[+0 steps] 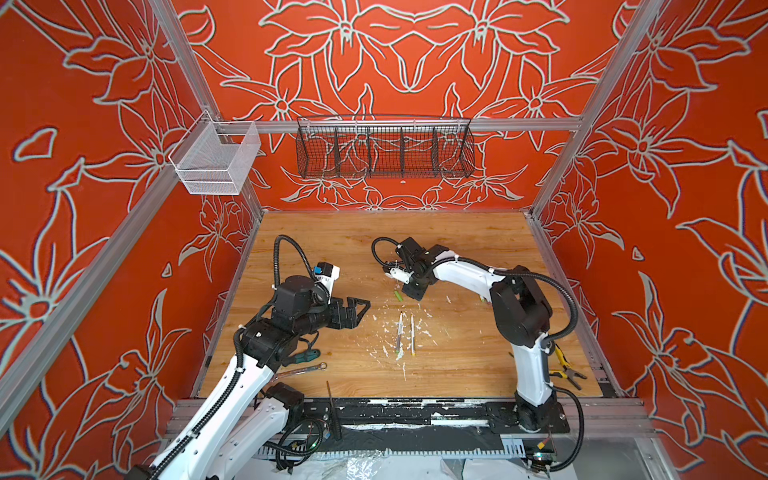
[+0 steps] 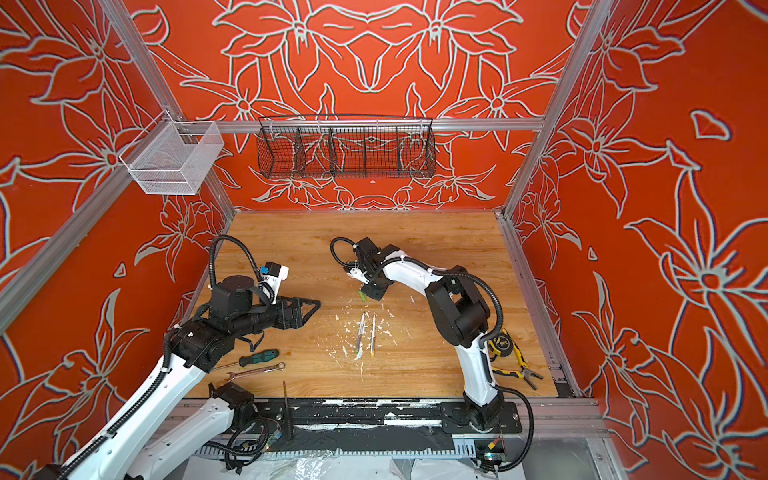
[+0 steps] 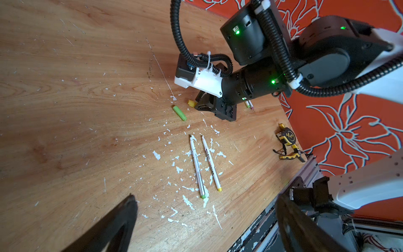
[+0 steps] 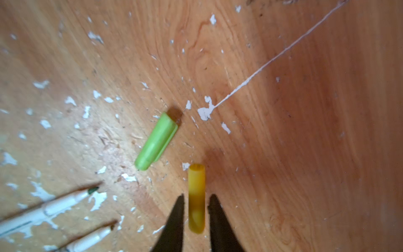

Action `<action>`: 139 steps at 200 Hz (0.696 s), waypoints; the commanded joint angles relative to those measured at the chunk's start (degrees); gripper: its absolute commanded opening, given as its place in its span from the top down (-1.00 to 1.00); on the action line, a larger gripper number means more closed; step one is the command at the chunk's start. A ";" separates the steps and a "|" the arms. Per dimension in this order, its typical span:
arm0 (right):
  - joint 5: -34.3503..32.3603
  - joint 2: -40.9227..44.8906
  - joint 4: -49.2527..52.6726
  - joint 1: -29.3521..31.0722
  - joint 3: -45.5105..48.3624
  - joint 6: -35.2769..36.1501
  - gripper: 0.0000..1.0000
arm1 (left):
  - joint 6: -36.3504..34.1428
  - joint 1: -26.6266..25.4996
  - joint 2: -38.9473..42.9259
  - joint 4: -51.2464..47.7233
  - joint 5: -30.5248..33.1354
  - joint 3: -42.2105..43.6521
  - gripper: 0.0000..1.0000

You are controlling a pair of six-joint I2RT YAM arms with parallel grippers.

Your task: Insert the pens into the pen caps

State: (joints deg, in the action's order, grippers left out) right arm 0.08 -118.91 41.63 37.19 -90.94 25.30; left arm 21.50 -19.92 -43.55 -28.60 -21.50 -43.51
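Yellow cap (image 4: 196, 179): short stubby plastic tube, smooth, faintly glossy. It sits down at the surface (image 3: 65, 87) between the tips of the right hand (image 4: 197, 196), which stand a little apart with a sliver of gap on each side, not clamped. Judged very light, rigid, slick and apt to roll or squirt free; best pinched across the middle of its round body. Which end is open I cannot tell.

Green cap (image 4: 157, 141): same stubby form, with a flat clip along one side. It lies loose just beside the yellow one.

Green-ended pen (image 3: 197, 168) and yellow-ended pen (image 3: 211, 163): thin white barrels, stiff and light, tips bare. They lie side by side, almost parallel, near the caps. Take each mid-barrel to keep the tip steady.

Left hand (image 1: 359, 313): black, fingers spread wide, empty, apart from the pens.

Surface: wood-grain board, scuffed and flecked with white chips
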 commanded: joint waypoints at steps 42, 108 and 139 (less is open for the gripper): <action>-3.55 0.64 1.18 -1.73 -1.79 -0.60 -0.20 | -0.81 0.71 -1.35 1.61 -0.65 -0.97 -0.94; -0.40 2.98 0.30 -3.76 1.59 -8.47 -0.25 | -0.62 1.65 -1.55 2.06 -2.60 -0.97 -0.94; 1.74 4.49 -0.83 -3.90 3.74 -10.46 -0.25 | -0.44 1.73 -1.20 1.88 -2.76 -0.81 -0.94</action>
State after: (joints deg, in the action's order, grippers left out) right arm -0.93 -117.34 41.12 33.69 -89.25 17.69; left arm 21.45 -18.57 -45.39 -27.70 -23.27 -43.51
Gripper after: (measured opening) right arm 0.626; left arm 0.970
